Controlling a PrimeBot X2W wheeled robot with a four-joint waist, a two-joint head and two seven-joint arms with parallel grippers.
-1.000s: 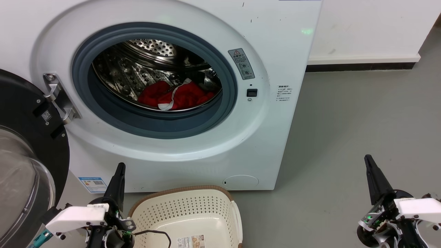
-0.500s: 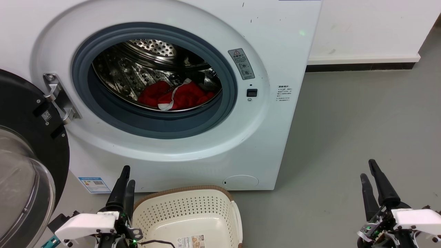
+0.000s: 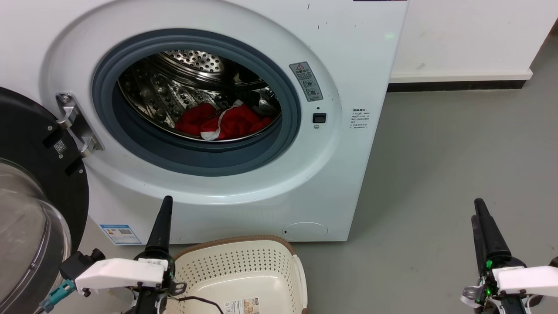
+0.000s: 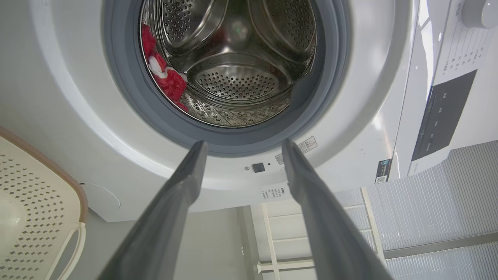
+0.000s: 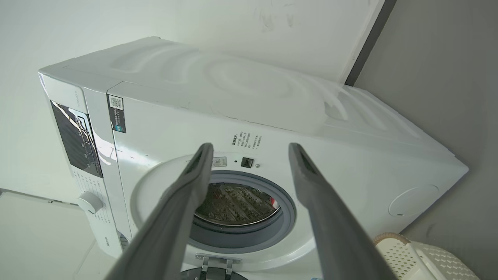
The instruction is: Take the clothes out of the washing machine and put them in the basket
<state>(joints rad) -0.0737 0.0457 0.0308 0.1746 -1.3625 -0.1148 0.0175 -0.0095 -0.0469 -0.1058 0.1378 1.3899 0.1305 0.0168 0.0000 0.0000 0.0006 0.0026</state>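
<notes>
Both the left gripper (image 3: 166, 204) and right gripper (image 3: 478, 210) stand low before the large white front-loading washing machine (image 3: 348, 65), jaws parted and empty. Bright red fabric clothes with white trim (image 3: 226, 123) lie at the bottom of the perforated steel drum (image 3: 192, 61). The low cream perforated plastic basket (image 3: 235, 242) sits below the grey-rimmed porthole (image 3: 196, 162), no garment seen inside. Step judged: first reach. Next move calls for one arm entering the porthole and closing on fabric

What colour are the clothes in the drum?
The clothes are red with white trim; head view shows best.
</notes>
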